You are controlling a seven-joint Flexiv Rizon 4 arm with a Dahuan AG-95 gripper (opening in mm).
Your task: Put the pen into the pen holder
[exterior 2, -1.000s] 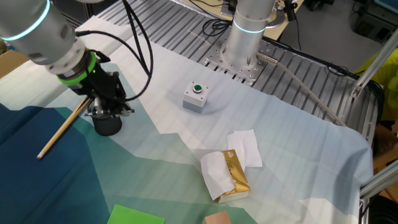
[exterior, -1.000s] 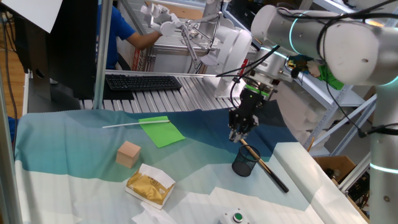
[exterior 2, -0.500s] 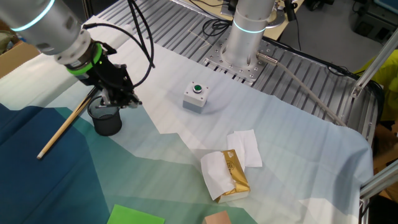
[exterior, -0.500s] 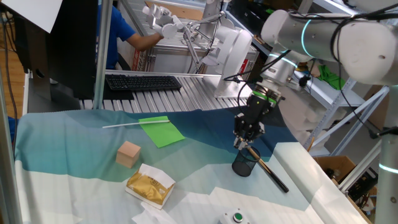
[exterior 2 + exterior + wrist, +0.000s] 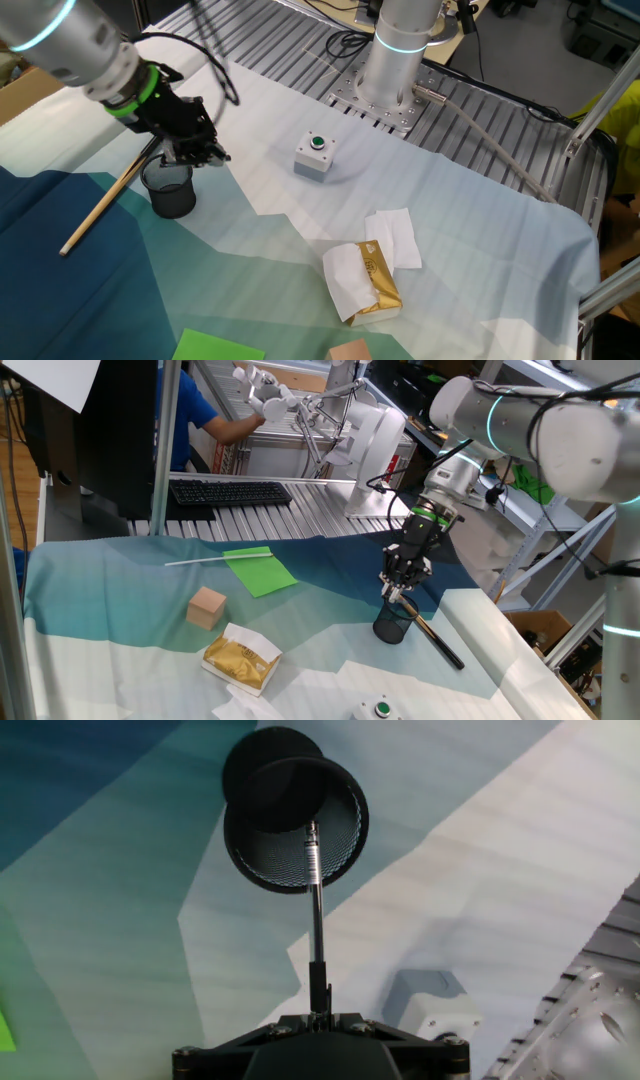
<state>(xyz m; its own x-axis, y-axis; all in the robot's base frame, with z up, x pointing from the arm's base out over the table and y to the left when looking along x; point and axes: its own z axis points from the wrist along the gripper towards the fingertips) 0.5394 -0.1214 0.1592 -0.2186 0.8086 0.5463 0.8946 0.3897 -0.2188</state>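
Basically the slim black pen with a silvery tip (image 5: 314, 895) looks light, stiff and slick, so pinching its rear end suits: the two-finger gripper (image 5: 397, 591) is clenched on that end, tilted downward, pen tip over the black mesh cylindrical pen holder (image 5: 292, 825), not yet dropped in.

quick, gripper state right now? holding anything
gripper: shut on the pen, whose tip reaches into the mouth of the pen holder.
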